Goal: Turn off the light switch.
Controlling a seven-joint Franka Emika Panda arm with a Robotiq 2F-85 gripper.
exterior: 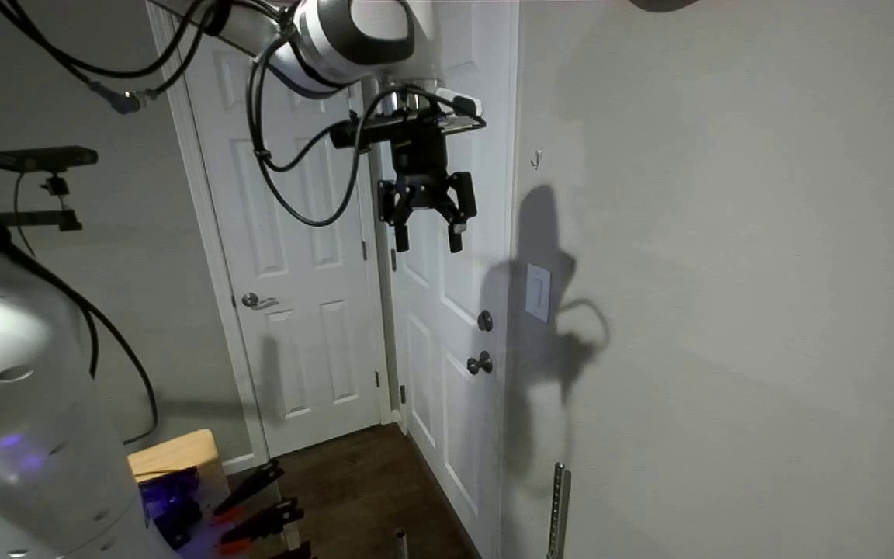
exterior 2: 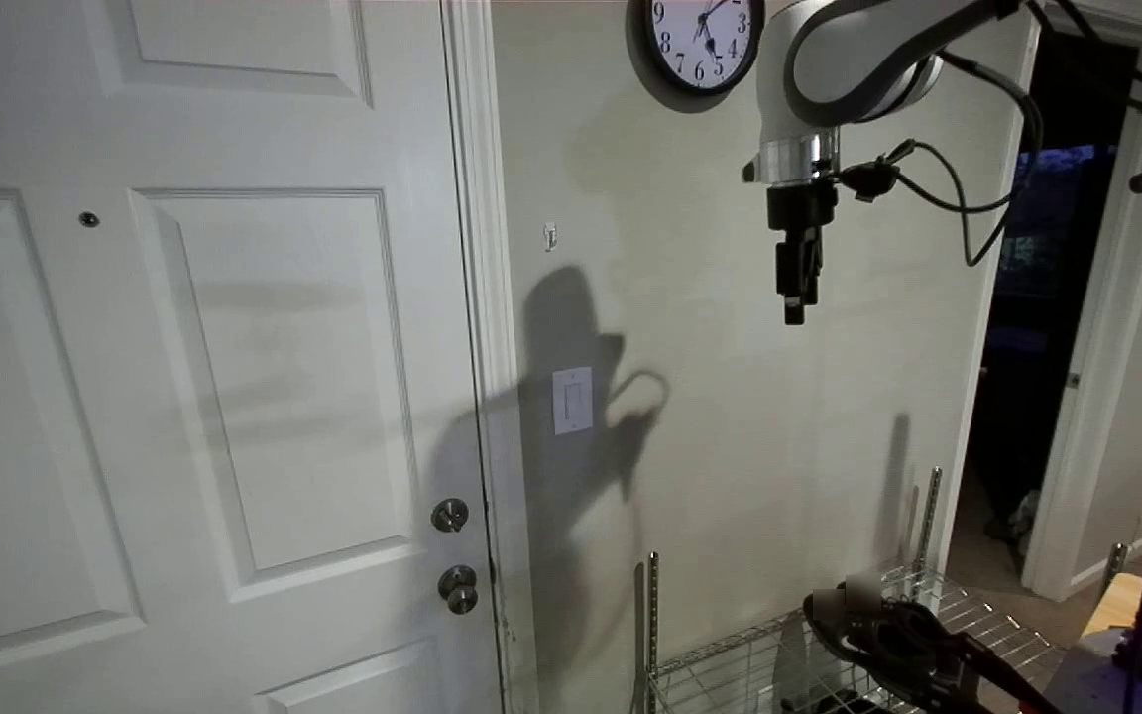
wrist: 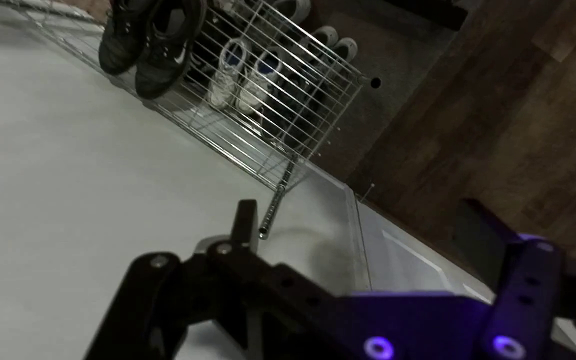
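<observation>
Pale wall (exterior: 726,310) adjoins a white panelled door (exterior 2: 284,377) in both exterior views. Wire rack (wrist: 228,155): in the wrist view, dark shoes (wrist: 163,65) lie on it and white shoes (wrist: 258,82) under its wires. Clock (exterior 2: 702,42): numerals legible in an exterior view. Gripper (exterior: 429,240): released; an exterior view and the wrist view show its fingers parted. Light switch (exterior 2: 573,401): mounted on the wall beside the door, visible in both exterior views, apart from the gripper.

Open at mid-height, obstructed below

In an exterior view, open air separates the end effector (exterior: 429,239) from the light switch (exterior: 538,293) at 4 o'clock. A metal post (exterior: 559,508) and door knob (exterior: 479,362) obstruct lower down, toward 5 o'clock.
</observation>
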